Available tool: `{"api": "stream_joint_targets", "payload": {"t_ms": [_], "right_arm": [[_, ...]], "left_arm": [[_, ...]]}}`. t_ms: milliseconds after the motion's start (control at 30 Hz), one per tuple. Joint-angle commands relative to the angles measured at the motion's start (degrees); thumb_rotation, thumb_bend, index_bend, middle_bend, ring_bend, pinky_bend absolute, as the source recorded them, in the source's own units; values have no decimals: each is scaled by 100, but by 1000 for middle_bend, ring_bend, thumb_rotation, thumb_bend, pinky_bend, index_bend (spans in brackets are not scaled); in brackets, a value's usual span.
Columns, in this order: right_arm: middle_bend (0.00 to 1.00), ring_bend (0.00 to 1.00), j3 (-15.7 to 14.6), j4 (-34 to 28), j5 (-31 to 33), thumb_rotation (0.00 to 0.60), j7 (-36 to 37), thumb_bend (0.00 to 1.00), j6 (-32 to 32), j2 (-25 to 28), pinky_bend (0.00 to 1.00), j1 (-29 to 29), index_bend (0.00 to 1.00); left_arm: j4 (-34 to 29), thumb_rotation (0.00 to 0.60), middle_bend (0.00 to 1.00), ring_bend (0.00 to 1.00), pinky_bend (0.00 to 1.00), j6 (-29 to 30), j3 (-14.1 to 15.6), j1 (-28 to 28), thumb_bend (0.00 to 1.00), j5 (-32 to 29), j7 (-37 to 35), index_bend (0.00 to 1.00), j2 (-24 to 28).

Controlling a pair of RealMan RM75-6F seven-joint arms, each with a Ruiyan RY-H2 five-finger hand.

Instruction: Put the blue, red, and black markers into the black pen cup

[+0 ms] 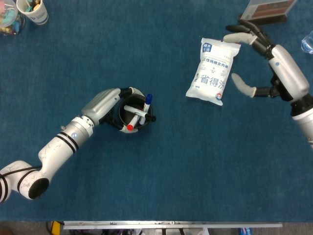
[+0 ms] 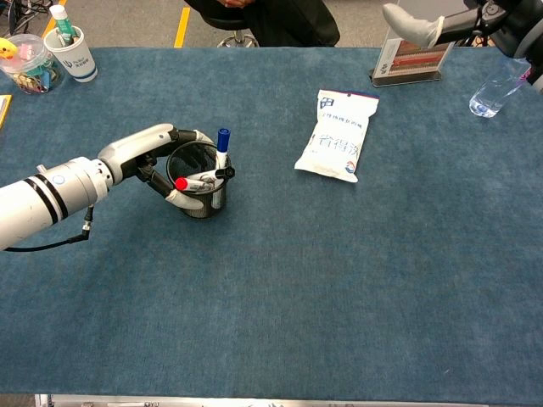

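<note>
The black mesh pen cup (image 1: 126, 116) (image 2: 199, 203) stands left of centre, and my left hand (image 1: 105, 103) (image 2: 148, 148) grips its left side. The blue marker (image 1: 147, 100) (image 2: 222, 140) stands upright in it, cap up. The red marker (image 1: 130, 127) (image 2: 181, 183) leans across the rim. The black marker (image 1: 151, 118) (image 2: 226, 173) shows its dark cap at the cup's right edge. My right hand (image 1: 274, 63) (image 2: 411, 21) hovers far right beyond a white bag, fingers spread, holding nothing.
A white bag of disposable underwear lies right of centre. A sign stand (image 1: 264, 12) (image 2: 411, 64) and a water bottle (image 2: 496, 85) are at the back right. A paper cup (image 1: 33, 10) (image 2: 72, 51) and a tub of clips (image 2: 25, 64) sit back left.
</note>
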Motion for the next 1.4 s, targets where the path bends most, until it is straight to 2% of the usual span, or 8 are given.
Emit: {"api": "stream_joint_targets", "payload": {"t_ms": [33, 167, 433, 567, 933, 1100, 1400], "right_arm": [[154, 0, -3, 12, 16, 600, 15, 361, -1, -2, 0, -6, 252], [154, 0, 24, 24, 59, 600, 57, 361, -28, -26, 0, 16, 252], [154, 0, 46, 68, 54, 600, 127, 361, -19, -89, 0, 38, 252], [154, 0, 29, 97, 60, 600, 161, 362, -6, -64, 0, 8, 252], [154, 0, -84, 229, 53, 600, 40, 365, 98, 180, 0, -182, 252], [145, 0, -274, 130, 190, 600, -523, 387, 225, 572, 0, -492, 252], [145, 0, -780, 33, 365, 600, -1370, 397, 356, 1158, 0, -1099, 252]], "left_arm": [[38, 600, 241, 232, 227, -86, -4, -17, 60, -53, 27, 289, -8], [27, 600, 154, 139, 191, -113, -2, -19, 60, -48, 67, 178, 27], [-77, 600, 84, 91, 162, -221, 33, -14, 60, -87, 174, 79, 166], [-299, 600, 34, 45, 147, -143, 92, 46, 60, 44, 183, 5, 440], [-983, 600, 19, 30, 140, 144, 279, 240, 60, 402, 265, 0, 1409], [-1188, 600, 18, 30, 140, 227, 335, 323, 60, 435, 302, 0, 1909], [-1108, 600, 26, 31, 140, 953, 268, 724, 60, 401, 482, 0, 2372]]}}
